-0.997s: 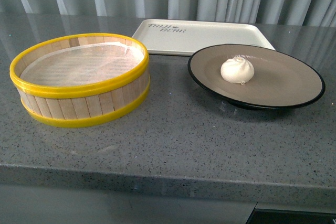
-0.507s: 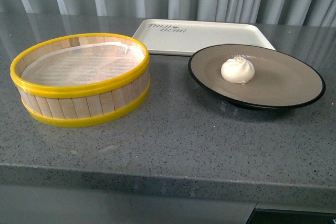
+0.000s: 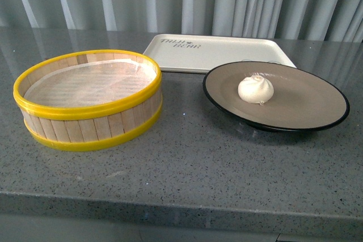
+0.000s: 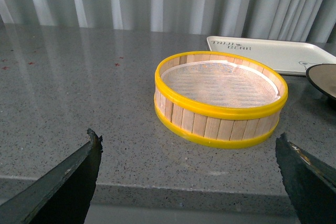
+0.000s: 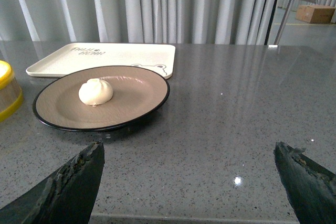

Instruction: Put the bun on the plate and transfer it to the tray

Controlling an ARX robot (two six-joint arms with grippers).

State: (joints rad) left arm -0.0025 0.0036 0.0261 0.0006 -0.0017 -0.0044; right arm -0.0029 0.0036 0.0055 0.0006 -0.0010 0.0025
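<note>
The bun (image 3: 256,89) sits on the plate (image 3: 309,97), the tray (image 3: 227,55) just beyond at the plate's 11 o'clock, and the plate lies nearer the right gripper (image 5: 188,150), jaws wide and empty, than the left gripper (image 4: 186,137), likewise spread open facing the basket (image 4: 220,127).

Seemingly open counter (image 3: 187,168) before plate (image 3: 306,97)

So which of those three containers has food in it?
The black-rimmed beige plate, holding the bun. The yellow-rimmed steamer basket holds only a liner, and the white tray looks bare.
</note>
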